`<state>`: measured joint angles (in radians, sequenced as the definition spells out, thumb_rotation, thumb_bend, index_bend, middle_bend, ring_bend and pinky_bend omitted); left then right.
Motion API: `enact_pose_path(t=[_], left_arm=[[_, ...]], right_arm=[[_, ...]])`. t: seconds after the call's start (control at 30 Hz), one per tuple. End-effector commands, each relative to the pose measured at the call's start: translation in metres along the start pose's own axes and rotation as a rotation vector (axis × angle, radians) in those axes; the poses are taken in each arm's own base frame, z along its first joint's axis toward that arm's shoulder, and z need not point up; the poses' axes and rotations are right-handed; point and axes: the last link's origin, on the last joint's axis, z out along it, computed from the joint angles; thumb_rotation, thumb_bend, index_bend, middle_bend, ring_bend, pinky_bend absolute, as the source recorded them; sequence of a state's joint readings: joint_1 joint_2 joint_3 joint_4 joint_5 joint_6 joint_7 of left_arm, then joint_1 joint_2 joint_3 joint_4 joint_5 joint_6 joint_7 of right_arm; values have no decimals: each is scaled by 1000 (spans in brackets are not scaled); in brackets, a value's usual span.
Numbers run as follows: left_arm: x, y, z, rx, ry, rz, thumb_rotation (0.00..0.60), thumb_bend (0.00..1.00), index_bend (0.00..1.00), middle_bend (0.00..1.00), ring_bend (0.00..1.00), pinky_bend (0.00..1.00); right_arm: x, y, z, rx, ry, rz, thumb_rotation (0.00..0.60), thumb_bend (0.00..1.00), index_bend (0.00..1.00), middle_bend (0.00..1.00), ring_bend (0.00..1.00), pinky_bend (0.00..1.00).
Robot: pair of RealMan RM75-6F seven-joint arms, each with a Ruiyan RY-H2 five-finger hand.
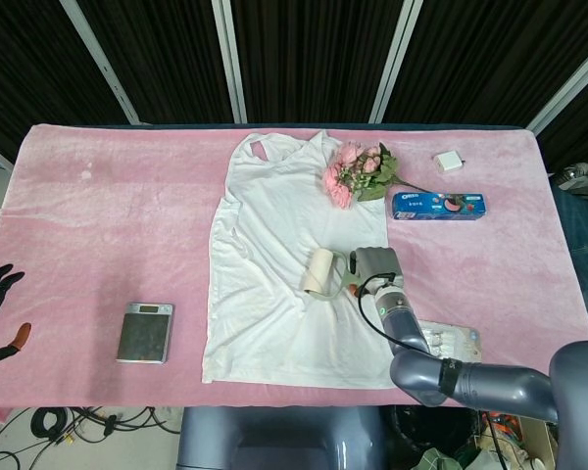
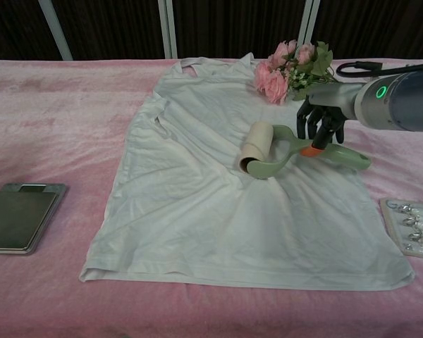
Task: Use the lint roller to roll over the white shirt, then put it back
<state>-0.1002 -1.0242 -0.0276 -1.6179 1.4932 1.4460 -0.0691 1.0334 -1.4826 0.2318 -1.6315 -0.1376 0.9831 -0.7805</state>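
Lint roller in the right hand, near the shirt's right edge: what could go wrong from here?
1. The lint roller lies on wrinkled fabric; its sticky surface may drag or bunch the white shirt instead of rolling.
2. The right hand is close to the pink flowers; a sweep further back might knock them.
3. Toward the front, the blister pack lies beside the shirt's edge and could get bumped.
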Motion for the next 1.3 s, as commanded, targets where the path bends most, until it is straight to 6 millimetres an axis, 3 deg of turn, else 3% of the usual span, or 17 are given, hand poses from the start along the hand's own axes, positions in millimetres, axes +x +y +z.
enact_pose_path(t=[0.03, 0.47, 0.73, 1.0, 1.3], left_arm=[[0, 0, 0, 0, -1, 0, 600, 368, 140, 79, 32, 158], [0, 0, 0, 1, 1, 1, 600, 368, 140, 79, 31, 158], [-1, 0, 0, 3, 1, -2, 600, 368, 140, 79, 32, 159], [0, 1, 0, 3, 3, -3, 600, 368, 140, 79, 32, 159], [0, 1, 0, 2, 2, -5, 600, 368, 140, 79, 32, 159]], right_arm=[[-1, 13, -5, -10, -3, 9, 600, 640, 754, 644, 624, 517], [-3, 65, -22, -78, -47, -2, 600, 642, 754, 644, 624, 517], [1, 83, -33, -91, -59, 1, 600, 643, 754, 644, 623, 517], [5, 75, -29, -59, -69, 9, 600, 644, 754, 644, 623, 517], [13, 53, -17, -26, -69, 24, 600, 646, 754, 645, 624, 517]])
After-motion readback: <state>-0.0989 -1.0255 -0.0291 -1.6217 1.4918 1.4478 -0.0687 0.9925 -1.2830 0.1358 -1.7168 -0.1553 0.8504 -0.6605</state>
